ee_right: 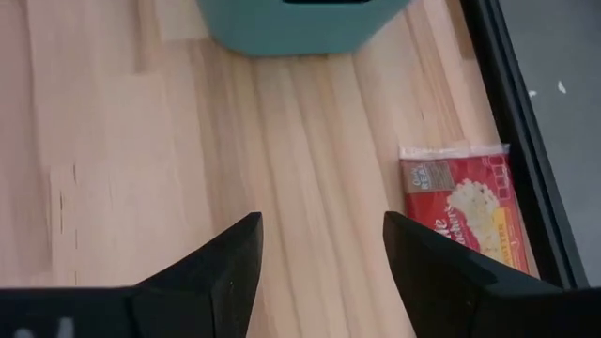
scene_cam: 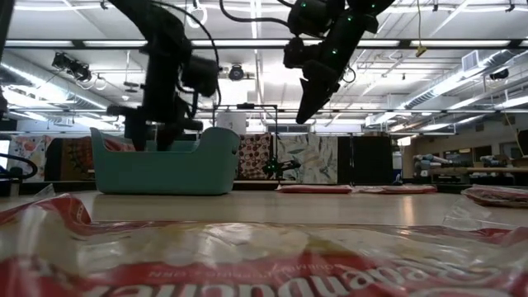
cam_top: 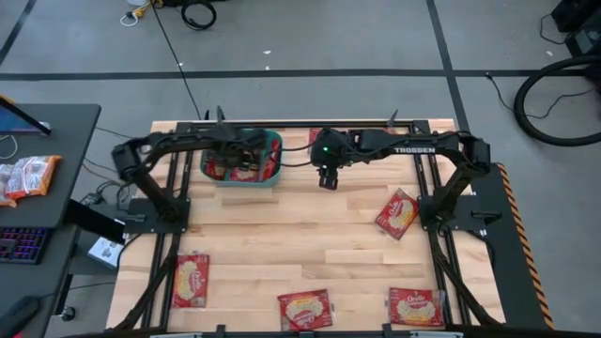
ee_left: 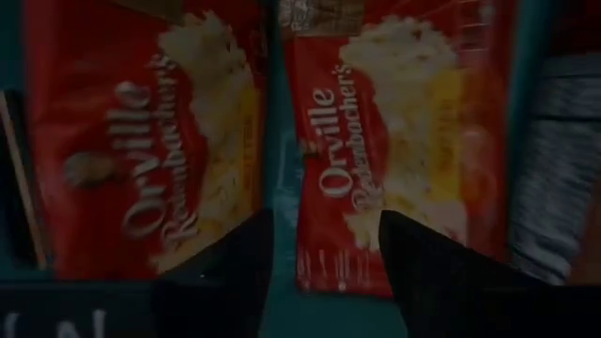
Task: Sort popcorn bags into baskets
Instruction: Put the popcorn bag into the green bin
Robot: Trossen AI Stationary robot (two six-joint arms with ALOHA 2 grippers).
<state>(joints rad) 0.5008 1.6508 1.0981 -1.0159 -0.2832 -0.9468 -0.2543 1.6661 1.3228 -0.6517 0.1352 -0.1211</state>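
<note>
The teal basket stands near the table's far edge, left of the middle. Two red popcorn bags lie flat side by side in it. My left gripper hangs open just over them at the basket's mouth and holds nothing. My right gripper is open and empty, raised over bare wood right of the basket. More popcorn bags lie flat on the table: one on the right, three along the near edge, and two by the far edge.
A black frame rail runs along the table's edge beside the far bags. A dark side table on the left carries white-and-orange packets and a keyboard. Bare wood lies open in the table's middle. In the low view a near-edge bag fills the foreground.
</note>
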